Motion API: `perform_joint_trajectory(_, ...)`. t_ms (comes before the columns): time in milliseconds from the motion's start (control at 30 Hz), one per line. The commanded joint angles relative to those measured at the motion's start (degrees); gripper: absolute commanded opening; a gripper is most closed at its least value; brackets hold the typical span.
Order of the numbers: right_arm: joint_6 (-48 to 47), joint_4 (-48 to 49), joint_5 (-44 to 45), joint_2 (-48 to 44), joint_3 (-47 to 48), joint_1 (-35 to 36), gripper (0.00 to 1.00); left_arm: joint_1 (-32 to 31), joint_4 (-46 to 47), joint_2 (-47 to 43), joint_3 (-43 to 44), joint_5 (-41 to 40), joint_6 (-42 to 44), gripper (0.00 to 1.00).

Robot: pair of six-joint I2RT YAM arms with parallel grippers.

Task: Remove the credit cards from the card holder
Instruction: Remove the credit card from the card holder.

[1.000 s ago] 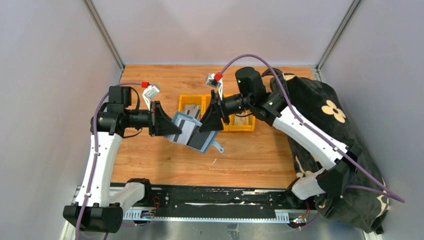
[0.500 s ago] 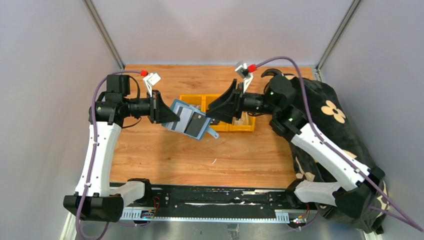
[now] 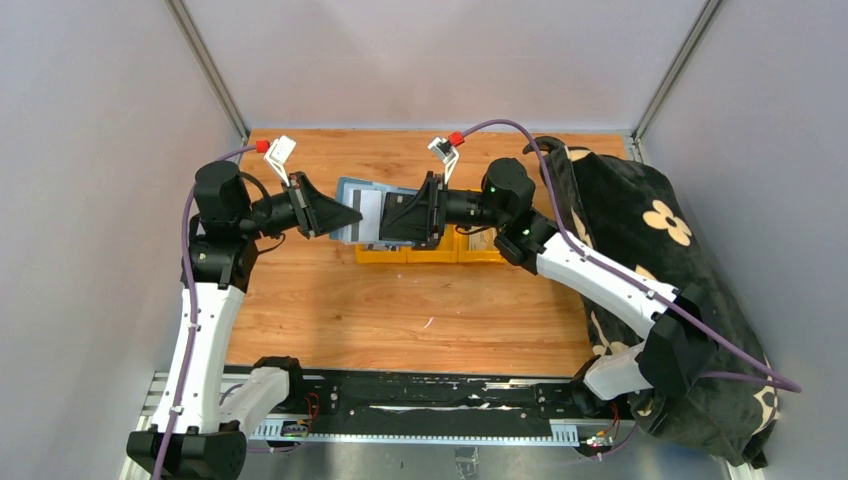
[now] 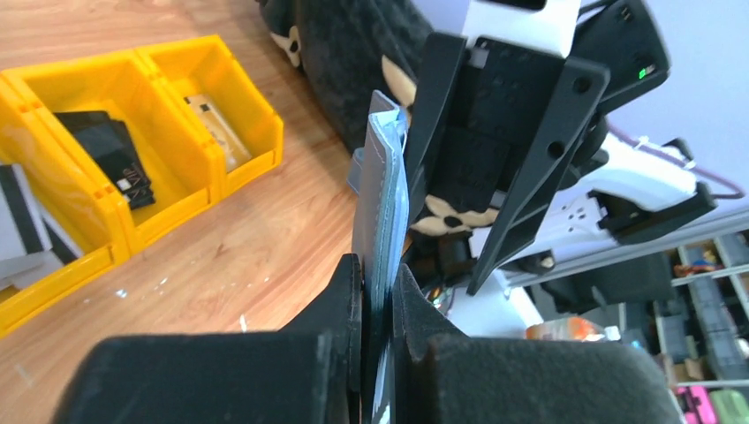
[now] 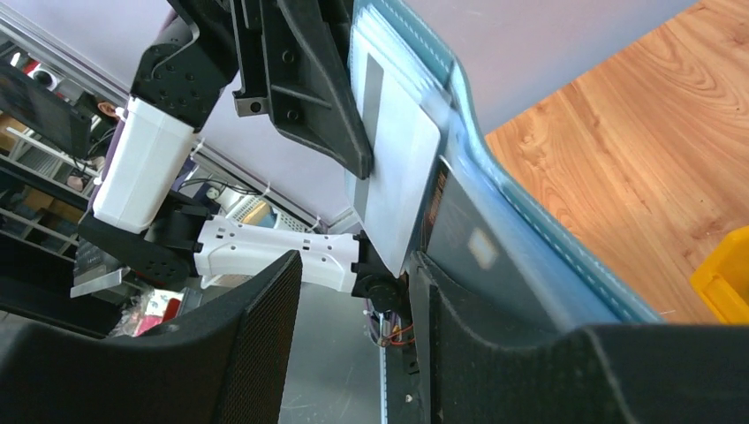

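- left gripper [image 4: 378, 274] clamped on the card holder [image 3: 350, 190] at its 9 o'clock end
- right gripper [image 5: 358, 265] with jaws apart, nearer the credit cards [image 5: 402, 150], which lie at its 9 o'clock

yellow bins [image 3: 486, 256] on wooden table [image 3: 400, 310], black floral cloth [image 3: 640, 235] beside

The flat slate-blue folding card holder [image 3: 348, 190] is open and held off the table, above the yellow bins [image 3: 470, 250]. In the top view its inner face points upward. One edge is clamped between the left fingers [image 4: 349, 296]. A pale grey-white credit card [image 5: 397, 168] with a dark stripe sits in the holder's left half. A dark grey credit card [image 5: 468, 243] sits just beside it in the right half.
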Motion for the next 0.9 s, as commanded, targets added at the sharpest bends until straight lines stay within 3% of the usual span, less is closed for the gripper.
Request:
perform_joint_trajectory(0,2.2,4.1,-0.6,1.4,0.2,0.5,0.52,0.2,14.3,-0.4,-1.5,1.6,-12.3,0.00)
perform_joint_trajectory(200,2.3,4.5,-1.1,2.6,1.0,0.5,0.51,0.1,25.3,-1.3,-4.3,4.1,-22.2,0.00)
perform_joint_trajectory(467,10.5,15.5,-4.5,5.5,3.1,0.1,0.40,0.0,26.0,-2.0,-6.4,6.4,-24.6,0.00)
perform_joint_trajectory(600,14.9,21.1,-4.7,6.1,3.3,-1.1,0.29,0.0,25.9,-3.3,-7.3,7.0,-24.4,0.00)
perform_joint_trajectory(767,16.0,21.6,-3.8,6.3,4.0,-1.3,0.14,-0.2,25.9,-4.2,-8.1,7.1,-24.3,0.03)
perform_joint_trajectory(867,16.4,21.7,-2.7,5.6,3.4,-1.6,0.10,-0.3,26.0,-4.9,-9.2,7.0,-24.1,0.05)
